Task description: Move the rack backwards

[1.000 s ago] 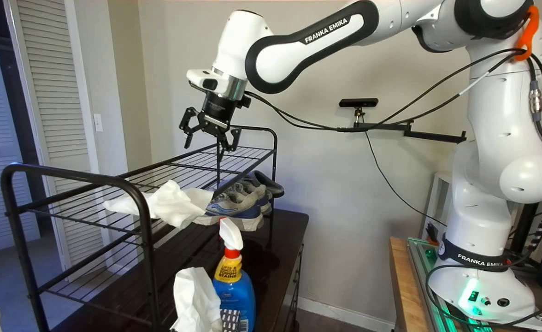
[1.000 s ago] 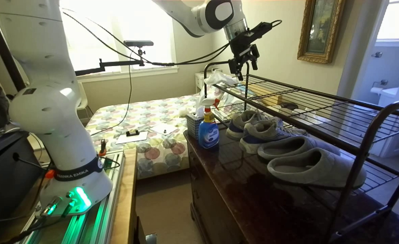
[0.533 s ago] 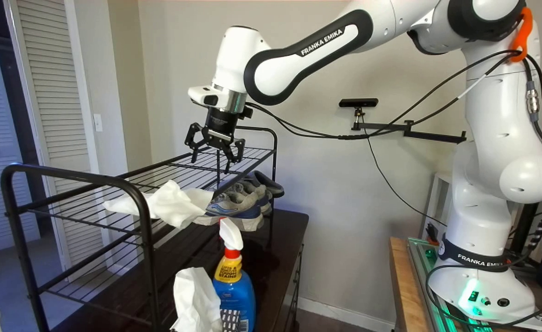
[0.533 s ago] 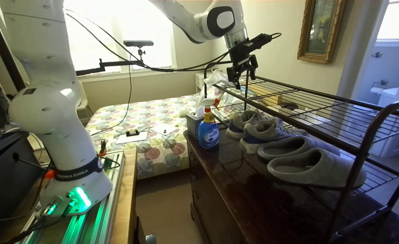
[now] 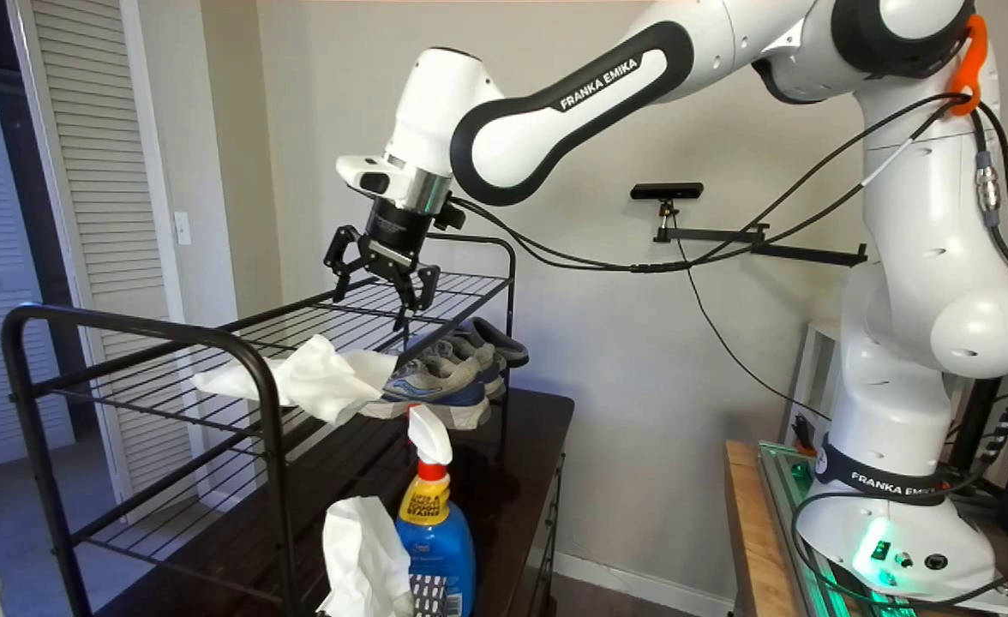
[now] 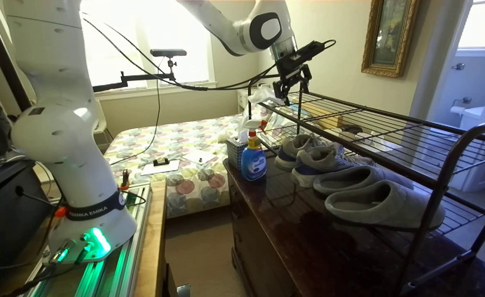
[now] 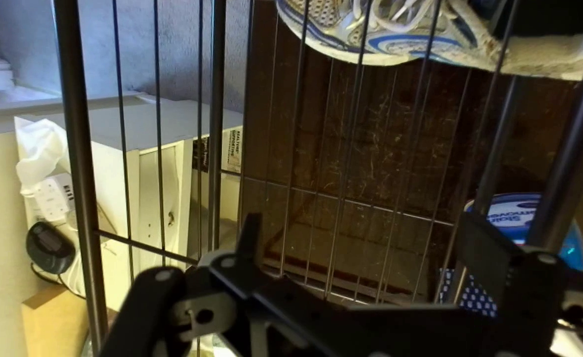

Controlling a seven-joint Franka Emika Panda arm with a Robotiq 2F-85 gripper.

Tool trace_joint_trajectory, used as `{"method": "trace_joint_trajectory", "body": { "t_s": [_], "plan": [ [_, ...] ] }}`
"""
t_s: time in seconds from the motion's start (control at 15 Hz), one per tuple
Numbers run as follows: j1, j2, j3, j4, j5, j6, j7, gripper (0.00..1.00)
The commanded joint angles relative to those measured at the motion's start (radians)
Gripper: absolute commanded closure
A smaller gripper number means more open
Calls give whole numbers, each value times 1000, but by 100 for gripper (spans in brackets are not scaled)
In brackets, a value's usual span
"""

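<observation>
The black metal wire rack (image 6: 362, 151) lies below the tool (image 5: 370, 308), and the coming move depends on this relation. The tool hangs over the upper shelf (image 6: 393, 135) with its 2 fingers (image 7: 490, 243) spread wide, and it holds nothing. In the wrist view the slats (image 7: 349, 144) run from top to bottom of the frame, while the fingers rise from the lower middle and the lower right; so the opening goes across the rack's long axis. The thick rail (image 7: 572, 153) at the right of this frame passes behind the lower right finger; whether they touch, I cannot tell. In my judgement, the tool should go lower, take or press this rail, and then shift the rack across its long axis. I understand "backwards" as away from the robot base (image 5: 898, 548), but the task sentence does not fix it. There is only 1 arm (image 5: 598, 84), so the question of the nearer hand does not arise.

The rack stands upright on the dark worktop (image 5: 534, 446). In an exterior view it reaches from a hoop end (image 5: 135, 323) at the left of the frame to a hoop end (image 5: 470, 238) at the upper middle. Its tubes are thin, its ends are rounded and raised above the slatted shelf, and a lower wire level (image 5: 161, 488) shows beneath.
</observation>
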Motion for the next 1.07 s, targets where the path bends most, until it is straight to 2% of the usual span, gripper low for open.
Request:
{"method": "trace_joint_trajectory", "body": {
  "t_s": [0.0, 0.27, 0.67, 1.0],
  "plan": [
    [3, -4, 7, -22, -10, 29, 40, 0],
    [1, -9, 3, -30, -21, 32, 44, 0],
    [10, 1, -9, -74, -88, 147, 129, 0],
    [9, 6, -11, -90, -120, 134, 165, 0]
  ]
}}
